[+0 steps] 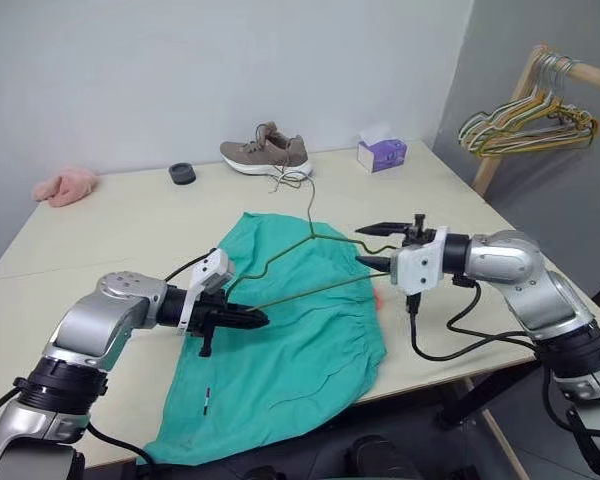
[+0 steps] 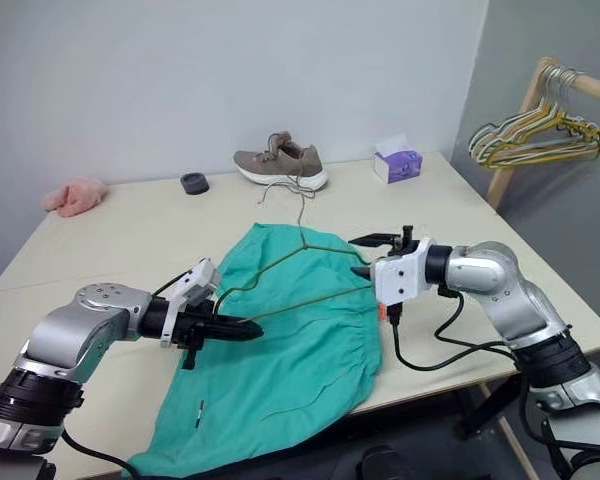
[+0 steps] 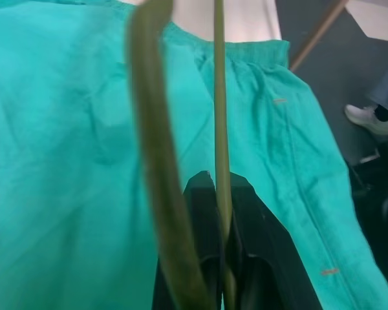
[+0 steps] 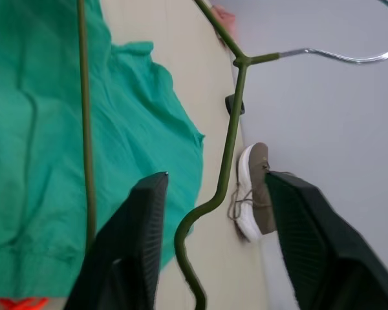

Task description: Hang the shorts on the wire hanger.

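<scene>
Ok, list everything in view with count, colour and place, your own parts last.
shorts: one, teal-green, spread on the table's near edge
wire hanger: one, olive-green, held above the shorts
table: one, beige
shoe: one, grey-brown, far side
pink cloth: one, far left corner
black ring: one, beside the shoe
tissue box: one, purple, far right
hangers on rack: a bunch, yellow, green, white, right
left gripper: shut on hanger's wire
right gripper: open, wire between its fingers

Pale table (image 1: 100, 215) with teal shorts (image 1: 280, 370), brown shoe (image 1: 266, 152), pink cloth (image 1: 65, 186), tissue box (image 1: 381, 154), black ring (image 1: 182, 173).
</scene>
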Controlling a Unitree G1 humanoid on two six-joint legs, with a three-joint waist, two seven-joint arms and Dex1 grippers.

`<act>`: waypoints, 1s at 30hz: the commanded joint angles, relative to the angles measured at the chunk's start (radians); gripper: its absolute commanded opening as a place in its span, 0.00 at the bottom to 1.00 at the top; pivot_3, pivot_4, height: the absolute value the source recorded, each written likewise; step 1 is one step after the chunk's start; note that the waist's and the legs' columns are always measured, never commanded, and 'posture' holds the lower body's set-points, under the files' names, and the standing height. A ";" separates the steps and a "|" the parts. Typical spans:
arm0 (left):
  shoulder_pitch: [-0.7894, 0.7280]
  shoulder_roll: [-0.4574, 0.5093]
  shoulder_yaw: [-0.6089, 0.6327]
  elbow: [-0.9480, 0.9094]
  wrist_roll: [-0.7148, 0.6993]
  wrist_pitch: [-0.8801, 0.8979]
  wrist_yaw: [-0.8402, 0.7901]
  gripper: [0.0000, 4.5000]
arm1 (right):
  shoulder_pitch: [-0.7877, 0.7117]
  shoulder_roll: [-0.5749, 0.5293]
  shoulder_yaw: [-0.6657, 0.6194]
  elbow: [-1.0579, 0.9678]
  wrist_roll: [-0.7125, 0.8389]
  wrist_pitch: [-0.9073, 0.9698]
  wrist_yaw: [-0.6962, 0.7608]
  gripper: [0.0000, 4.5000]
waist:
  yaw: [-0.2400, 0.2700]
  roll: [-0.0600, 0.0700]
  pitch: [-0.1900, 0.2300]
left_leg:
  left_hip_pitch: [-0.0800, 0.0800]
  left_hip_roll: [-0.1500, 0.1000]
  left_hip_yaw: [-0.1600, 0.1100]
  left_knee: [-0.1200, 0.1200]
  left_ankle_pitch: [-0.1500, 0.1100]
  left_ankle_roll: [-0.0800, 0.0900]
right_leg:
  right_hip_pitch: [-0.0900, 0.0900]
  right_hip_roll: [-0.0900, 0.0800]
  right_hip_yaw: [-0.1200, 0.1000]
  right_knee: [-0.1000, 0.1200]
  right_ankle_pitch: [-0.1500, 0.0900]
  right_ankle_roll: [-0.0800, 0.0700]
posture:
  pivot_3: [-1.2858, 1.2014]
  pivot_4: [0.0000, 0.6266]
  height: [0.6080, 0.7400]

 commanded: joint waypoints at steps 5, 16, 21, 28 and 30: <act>-0.021 0.017 -0.004 0.007 0.118 -0.239 0.010 0.00 | 0.039 -0.097 -0.131 -0.230 0.327 0.638 0.089 0.99 | 0.003 0.000 0.000 | 0.000 0.000 -0.001 0.000 0.000 0.000 | 0.000 0.000 0.000 0.000 0.000 0.000 | 0.42 0.00 1.00; -0.048 0.024 -0.024 -0.044 0.199 -0.366 -0.008 0.00 | -0.022 -0.141 0.094 -0.252 0.312 0.909 0.218 0.99 | -0.001 0.000 0.000 | -0.001 0.000 0.001 -0.001 0.000 0.000 | -0.002 0.000 0.000 0.000 0.000 0.000 | 0.42 0.00 1.00; -0.024 0.032 -0.021 -0.060 0.215 -0.388 -0.006 0.00 | -0.051 -0.114 0.141 -0.217 0.306 0.966 0.218 0.71 | 0.000 0.000 0.000 | -0.001 0.000 0.001 -0.001 0.000 0.000 | -0.002 0.000 0.000 0.000 0.000 0.000 | 0.43 0.00 1.00; 0.004 0.033 -0.017 -0.061 0.228 -0.423 -0.005 0.00 | -0.057 -0.098 0.132 -0.220 0.343 1.046 0.213 0.14 | 0.006 0.000 0.000 | -0.001 0.000 0.000 -0.001 0.000 0.000 | -0.002 0.000 0.000 0.000 0.000 0.000 | 0.43 0.00 1.00; 0.002 0.030 -0.019 -0.057 0.229 -0.426 -0.005 0.00 | -0.054 -0.099 0.131 -0.225 0.345 1.059 0.211 0.00 | 0.007 0.000 0.000 | -0.001 0.000 0.001 -0.001 0.000 0.000 | -0.002 0.000 0.000 0.000 0.000 0.000 | 0.43 0.00 1.00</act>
